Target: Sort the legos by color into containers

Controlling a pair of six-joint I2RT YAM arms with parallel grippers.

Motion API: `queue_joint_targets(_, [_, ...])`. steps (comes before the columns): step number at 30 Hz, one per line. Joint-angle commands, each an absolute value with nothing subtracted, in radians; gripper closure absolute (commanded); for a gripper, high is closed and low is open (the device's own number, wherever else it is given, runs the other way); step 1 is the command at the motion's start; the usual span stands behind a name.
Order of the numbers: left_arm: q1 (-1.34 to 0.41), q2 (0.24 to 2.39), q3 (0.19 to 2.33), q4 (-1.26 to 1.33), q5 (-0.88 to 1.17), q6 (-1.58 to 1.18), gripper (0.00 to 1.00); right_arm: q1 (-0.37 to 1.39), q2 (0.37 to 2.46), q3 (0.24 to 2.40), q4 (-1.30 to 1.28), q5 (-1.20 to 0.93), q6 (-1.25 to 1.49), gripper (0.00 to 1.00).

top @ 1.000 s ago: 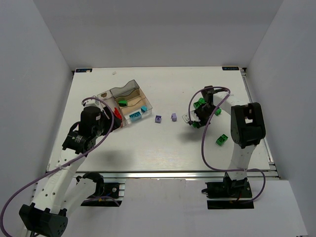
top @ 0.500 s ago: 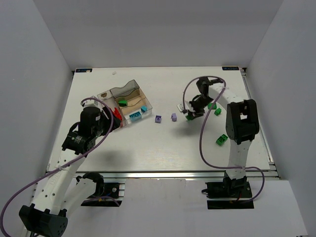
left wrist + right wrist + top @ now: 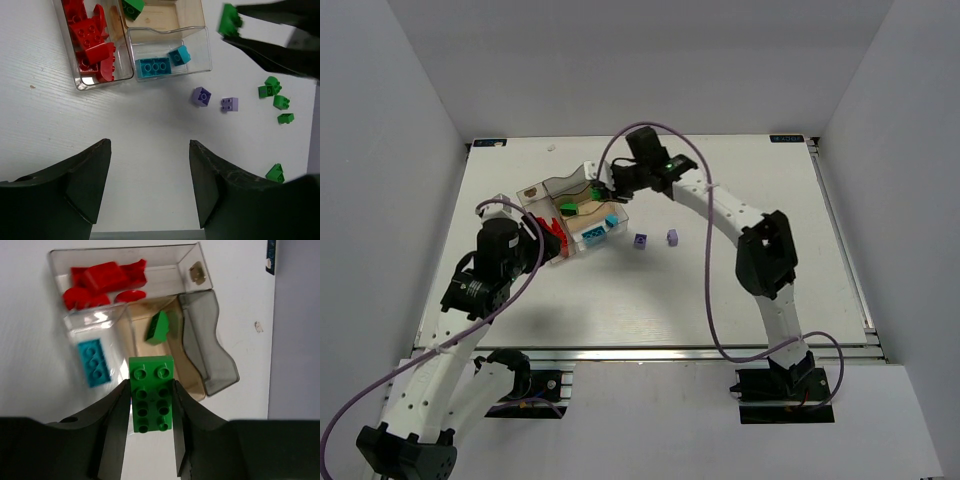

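While the green studded plastic brick (image 3: pixel 151 392) is being clamped by the right gripper (image 3: pixel 150 410), centring over the clear plastic box's (image 3: pixel 120 252) green-holding compartment (image 3: pixel 172 347) is being advised.

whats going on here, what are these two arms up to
The arms are sorting bricks by color into a clear box. The right gripper holds a green lego above the compartment that already has one green brick. Red bricks fill another compartment and cyan bricks a third. The left gripper hangs open and empty near the box. Two purple bricks and several loose green bricks lie on the table.
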State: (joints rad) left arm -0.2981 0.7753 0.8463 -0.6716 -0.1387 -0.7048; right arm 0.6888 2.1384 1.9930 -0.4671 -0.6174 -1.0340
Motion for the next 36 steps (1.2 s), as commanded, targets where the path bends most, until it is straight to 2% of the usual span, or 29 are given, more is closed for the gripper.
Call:
queue_joint_targets(1, [-0.305, 0.744, 0.850, -0.655, -0.130, -0.742, 0.27, 0.710, 2.254, 2.064, -0.115, -0.496, -0.772, 0.91])
queue_joint_targets(5, [-0.305, 0.716, 0.831, -0.667, -0.104, -0.765, 0.27, 0.742, 2.371, 2.184, -0.042, -0.410, -0.764, 0.91])
queue_joint_targets(9, [-0.305, 0.707, 0.838, -0.702, -0.098, -0.759, 0.27, 0.758, 2.427, 2.174, 0.058, -0.356, -0.784, 0.83])
queue_joint_targets(15, [-0.305, 0.710, 0.847, -0.712, -0.084, -0.741, 0.27, 0.767, 2.464, 2.161, 0.084, -0.322, -0.807, 0.44])
queue_joint_targets(16, [-0.305, 0.713, 0.848, -0.710, -0.080, -0.738, 0.26, 0.764, 2.441, 2.152, 0.081, -0.328, -0.804, 0.33])
queue_joint_targets(19, [-0.305, 0.727, 0.850, -0.693, -0.071, -0.723, 0.26, 0.762, 2.369, 2.088, 0.084, -0.357, -0.789, 0.26])
queue_joint_targets(23, [-0.305, 0.753, 0.831, -0.618, -0.017, -0.713, 0.26, 0.733, 2.251, 2.037, 0.022, -0.385, -0.703, 0.26])
queue_joint_targets(25, [-0.305, 0.761, 0.818, -0.588, -0.002, -0.710, 0.29, 0.682, 2.147, 1.998, -0.052, -0.422, -0.576, 0.31])
queue_joint_targets(26, [-0.305, 0.768, 0.812, -0.554, 0.036, -0.710, 0.31, 0.660, 2.110, 1.971, -0.073, -0.490, -0.525, 0.63])
queue_joint_targets(27, [-0.305, 0.770, 0.804, -0.534, 0.047, -0.707, 0.33, 0.637, 2.062, 1.930, -0.078, -0.529, -0.461, 0.86])
queue_joint_targets(28, [-0.305, 0.775, 0.790, -0.519, 0.058, -0.704, 0.44, 0.611, 1.972, 1.825, -0.074, -0.584, -0.360, 1.00])
queue_joint_targets(29, [-0.305, 0.781, 0.781, -0.484, 0.066, -0.703, 0.51, 0.512, 1.930, 1.777, -0.086, -0.718, -0.333, 1.00])
queue_joint_targets(30, [-0.305, 0.785, 0.773, -0.467, 0.086, -0.703, 0.58, 0.477, 1.896, 1.743, -0.127, -0.759, -0.333, 1.00])
queue_joint_targets(31, [-0.305, 0.795, 0.755, -0.428, 0.097, -0.700, 0.70, 0.397, 1.841, 1.705, -0.264, -0.779, -0.395, 1.00])
queue_joint_targets(32, [-0.305, 0.799, 0.747, -0.416, 0.106, -0.698, 0.75, 0.371, 1.820, 1.691, -0.360, -0.819, -0.469, 1.00])
queue_joint_targets(33, [-0.305, 0.811, 0.738, -0.396, 0.126, -0.699, 0.78, 0.330, 1.800, 1.680, -0.468, -0.825, -0.580, 0.91])
queue_joint_targets(34, [-0.305, 0.819, 0.730, -0.381, 0.136, -0.699, 0.80, 0.312, 1.755, 1.661, -0.573, -0.819, -0.697, 0.76])
queue_joint_targets(35, [-0.305, 0.827, 0.713, -0.349, 0.146, -0.701, 0.80, 0.286, 1.735, 1.613, -0.773, -0.784, -0.942, 0.59])
queue_joint_targets(36, [-0.305, 0.834, 0.706, -0.332, 0.149, -0.703, 0.79, 0.252, 1.711, 1.583, -0.881, -0.769, -1.088, 0.47])
